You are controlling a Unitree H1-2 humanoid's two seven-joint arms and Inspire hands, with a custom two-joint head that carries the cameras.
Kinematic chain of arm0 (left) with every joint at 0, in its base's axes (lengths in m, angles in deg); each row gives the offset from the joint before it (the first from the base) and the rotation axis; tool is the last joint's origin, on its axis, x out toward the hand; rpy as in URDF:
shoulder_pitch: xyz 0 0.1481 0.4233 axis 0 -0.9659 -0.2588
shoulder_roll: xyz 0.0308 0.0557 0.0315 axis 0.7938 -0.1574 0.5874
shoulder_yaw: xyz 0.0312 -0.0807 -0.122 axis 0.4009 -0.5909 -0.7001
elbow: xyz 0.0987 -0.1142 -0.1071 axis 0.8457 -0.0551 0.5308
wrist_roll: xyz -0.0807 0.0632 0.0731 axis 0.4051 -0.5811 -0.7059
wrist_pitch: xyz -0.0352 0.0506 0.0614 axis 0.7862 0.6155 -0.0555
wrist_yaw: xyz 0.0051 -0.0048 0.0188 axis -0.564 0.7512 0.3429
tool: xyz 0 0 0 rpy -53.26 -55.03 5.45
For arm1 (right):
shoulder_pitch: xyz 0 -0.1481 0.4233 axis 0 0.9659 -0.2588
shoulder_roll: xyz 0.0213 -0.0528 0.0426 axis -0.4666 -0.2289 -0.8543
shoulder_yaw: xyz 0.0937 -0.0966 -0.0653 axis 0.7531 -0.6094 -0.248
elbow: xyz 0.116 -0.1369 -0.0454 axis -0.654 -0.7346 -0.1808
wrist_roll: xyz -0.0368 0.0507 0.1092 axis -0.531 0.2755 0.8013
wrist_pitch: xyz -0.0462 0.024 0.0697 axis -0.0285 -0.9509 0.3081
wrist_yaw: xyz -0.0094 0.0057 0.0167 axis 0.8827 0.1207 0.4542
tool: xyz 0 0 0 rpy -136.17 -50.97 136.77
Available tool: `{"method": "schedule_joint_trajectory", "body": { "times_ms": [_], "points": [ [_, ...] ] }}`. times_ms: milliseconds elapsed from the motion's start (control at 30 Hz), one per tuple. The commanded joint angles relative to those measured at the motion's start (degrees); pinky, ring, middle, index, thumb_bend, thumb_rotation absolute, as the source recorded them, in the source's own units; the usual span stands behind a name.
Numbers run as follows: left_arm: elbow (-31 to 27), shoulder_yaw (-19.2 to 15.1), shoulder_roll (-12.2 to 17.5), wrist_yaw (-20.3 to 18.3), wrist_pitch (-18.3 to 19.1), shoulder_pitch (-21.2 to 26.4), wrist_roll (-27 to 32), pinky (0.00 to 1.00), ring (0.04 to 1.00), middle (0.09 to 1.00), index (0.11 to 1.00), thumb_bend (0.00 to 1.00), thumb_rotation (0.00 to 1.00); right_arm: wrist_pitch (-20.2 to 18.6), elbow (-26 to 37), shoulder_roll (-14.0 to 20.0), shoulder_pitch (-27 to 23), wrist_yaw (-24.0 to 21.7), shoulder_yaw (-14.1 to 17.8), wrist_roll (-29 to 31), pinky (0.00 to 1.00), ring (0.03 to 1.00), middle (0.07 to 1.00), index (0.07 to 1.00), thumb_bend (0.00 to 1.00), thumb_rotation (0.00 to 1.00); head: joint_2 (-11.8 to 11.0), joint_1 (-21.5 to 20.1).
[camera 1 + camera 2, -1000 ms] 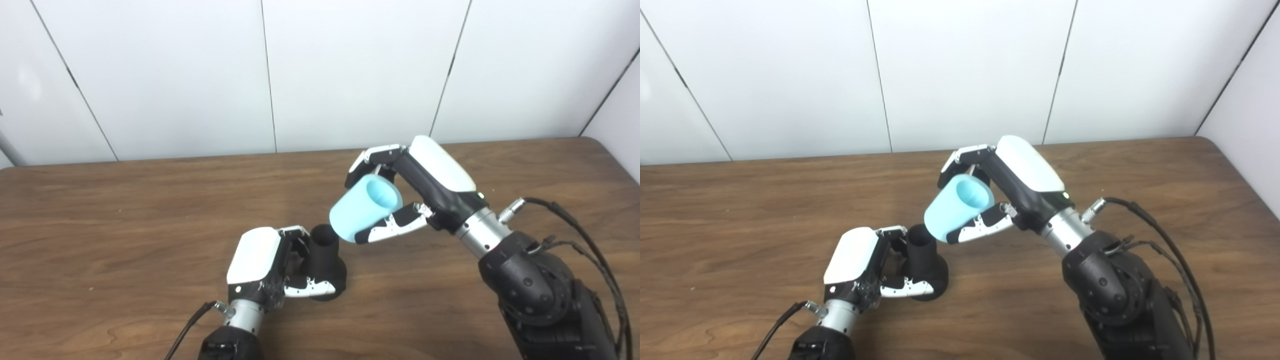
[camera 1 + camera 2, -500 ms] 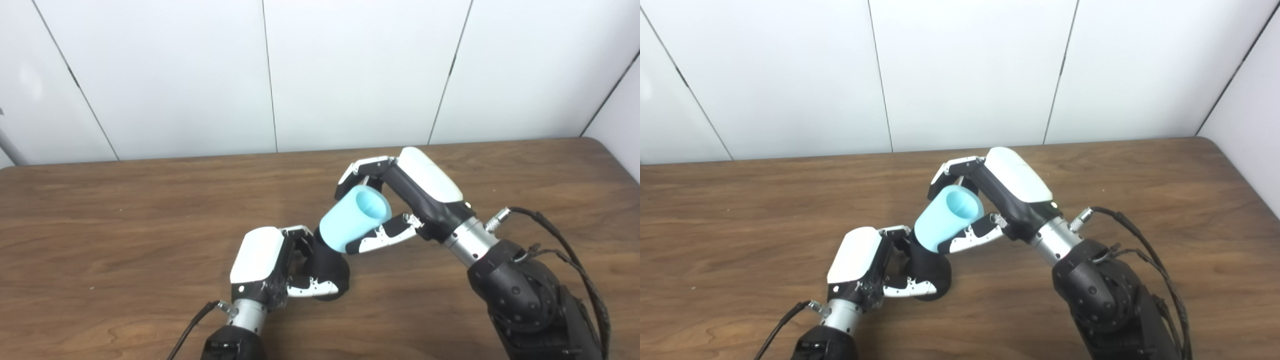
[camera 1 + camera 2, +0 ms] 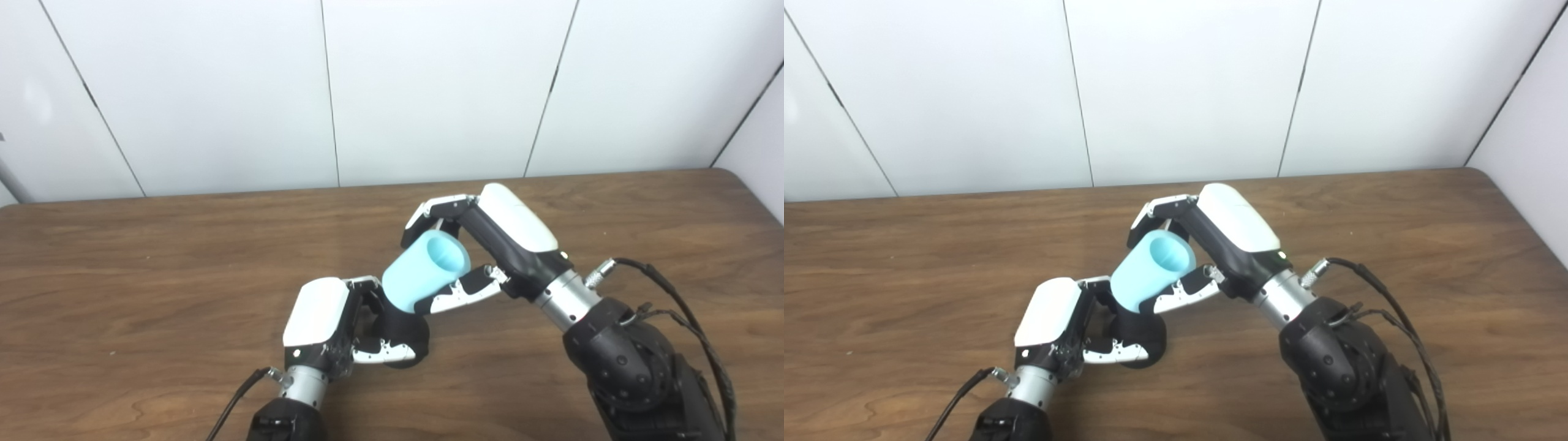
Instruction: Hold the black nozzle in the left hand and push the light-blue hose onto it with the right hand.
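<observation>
The black nozzle (image 3: 401,334) stands on the wooden table (image 3: 153,275) near the front middle, with my left hand (image 3: 327,318) shut around its wide base. My right hand (image 3: 490,245) is shut on the light-blue hose (image 3: 422,275), a short open tube tilted down to the left. The hose's lower end covers the nozzle's narrow top, which is hidden inside it. In the right eye view the hose (image 3: 1148,272) sits over the nozzle (image 3: 1139,334) in the same way, between the left hand (image 3: 1056,318) and the right hand (image 3: 1222,242).
A white panelled wall (image 3: 429,92) stands behind the table's far edge. Black cables (image 3: 680,300) loop off my right forearm. Bare wood stretches to the left and the far right of both hands.
My right hand has carried the hose down and to the left, from above the nozzle's open top onto it. The left hand and nozzle have stayed in place.
</observation>
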Motion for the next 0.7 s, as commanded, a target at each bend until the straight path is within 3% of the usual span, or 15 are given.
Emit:
{"method": "schedule_joint_trajectory", "body": {
  "times_ms": [0, 367, 667],
  "points": [
    [1.1, 0.8, 0.1, -1.0, 0.5, -0.1, -1.3, 0.64, 0.602, 0.507, 0.476, 0.52, 0.0, 2.5, 0.3, -0.4, -1.0, 1.5, -0.3, 0.1, 0.37, 0.401, 0.521, 0.488, 0.52, 0.0, 0.1, -0.1],
    [0.9, 1.7, -0.1, -1.1, 0.9, -0.2, -2.6, 0.63, 0.598, 0.501, 0.479, 0.52, 0.0, 2.0, -0.9, -1.2, -1.2, 0.5, -2.7, -1.3, 0.34, 0.381, 0.517, 0.514, 0.51, 0.0, 0.5, 0.1],
    [0.1, 3.0, -0.3, -1.8, 1.7, -0.8, -4.0, 0.65, 0.602, 0.498, 0.481, 0.52, 0.0, 1.1, -2.2, -0.2, -4.4, -1.8, -3.6, -1.4, 0.36, 0.383, 0.516, 0.503, 0.52, 0.0, 0.8, 0.4]
  ]
}}
